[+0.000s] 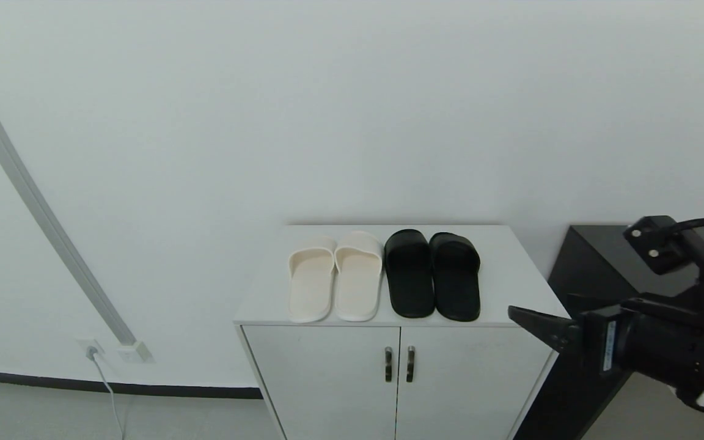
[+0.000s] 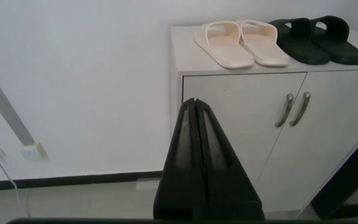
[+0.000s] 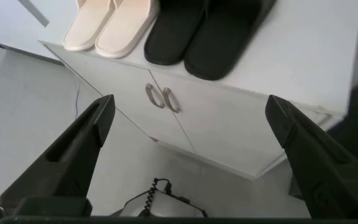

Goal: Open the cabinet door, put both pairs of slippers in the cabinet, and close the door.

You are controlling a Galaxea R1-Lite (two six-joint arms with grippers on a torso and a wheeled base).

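The left gripper [image 2: 195,103] has its two fingers pressed flat together with nothing between them. It points at the front of the cabinet [image 1: 514,269] and is well apart from it. The right gripper [image 3: 190,102] is spread wide and holds nothing. Its two dark fingers [image 3: 86,143] frame the cabinet front, and in the head view it hangs just off the cabinet's right front corner, about level with the top edge.

The white cabinet stands against the wall with both doors [image 1: 327,379] closed, and their two slim upright handles [image 1: 388,363] sit side by side at the centre seam. Both pairs of slippers lie on its top in one row. The cream slippers [image 1: 335,278] are on the left and the black slippers [image 1: 432,275] on the right. The inner shoes of the two pairs lie just beside each other, and all four heels are near the front edge.

A black piece of furniture [image 1: 590,256] stands just right of the cabinet. On the wall to the left, a pale conduit [image 1: 40,208] runs down at a slant to a small box near the floor — beside it is a socket [image 1: 91,349] with a plug in it, and a cable [image 1: 110,391] trails down to the grey floor.
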